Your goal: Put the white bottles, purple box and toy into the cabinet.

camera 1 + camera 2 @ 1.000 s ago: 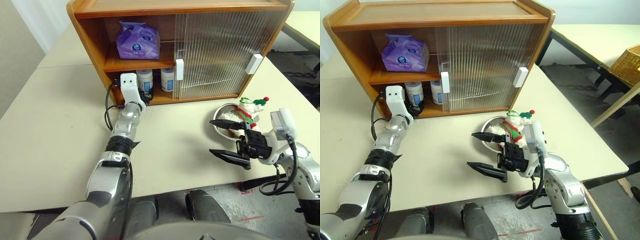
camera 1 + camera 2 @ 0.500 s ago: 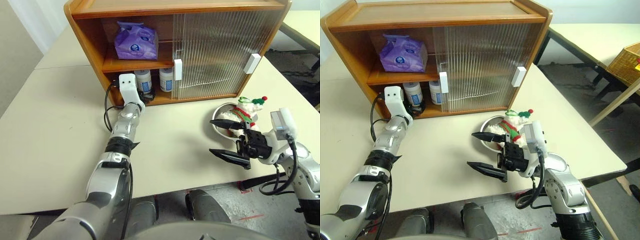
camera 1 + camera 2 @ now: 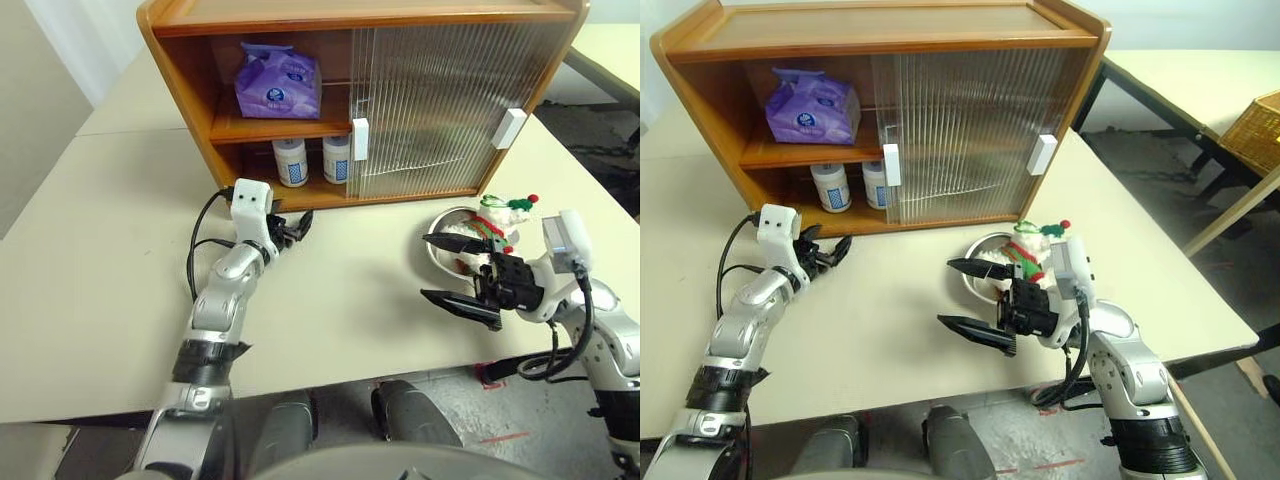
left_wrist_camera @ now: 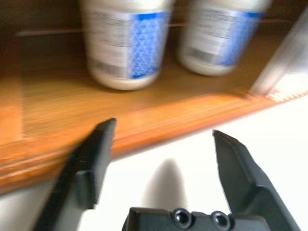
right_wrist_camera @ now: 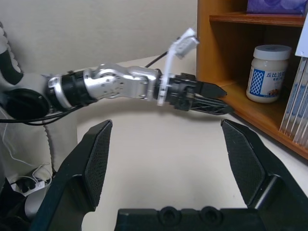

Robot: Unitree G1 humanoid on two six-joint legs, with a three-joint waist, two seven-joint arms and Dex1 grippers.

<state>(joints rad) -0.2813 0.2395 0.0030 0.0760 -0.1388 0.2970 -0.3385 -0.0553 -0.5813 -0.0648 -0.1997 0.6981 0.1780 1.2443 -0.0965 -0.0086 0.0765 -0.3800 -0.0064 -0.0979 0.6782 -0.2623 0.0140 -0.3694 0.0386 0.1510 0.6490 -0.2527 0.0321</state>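
The cabinet (image 3: 180,80) stands at the back of the table, its left half uncovered. Up on its top shelf lies the purple box (image 3: 277,84). Two white bottles (image 3: 291,162) (image 3: 336,158) stand side by side on the lower shelf. My left gripper (image 3: 296,224) is open and empty, low over the table just in front of that shelf, pointing at the bottles (image 4: 126,43). The toy (image 3: 495,225) sits in a steel bowl (image 3: 440,252) at the right. Beside the bowl, on its near side, my right gripper (image 3: 455,272) is open and empty, pointing left.
Both ribbed sliding doors (image 3: 430,110) cover the cabinet's right half, their white handles (image 3: 359,138) (image 3: 509,127) facing out. The table's front edge runs close under the right gripper. A wicker basket (image 3: 1260,125) rests on another table far right.
My left gripper has drawn back out of the lower shelf to the table in front of it. Both bottles stay on the shelf. The right arm has not moved.
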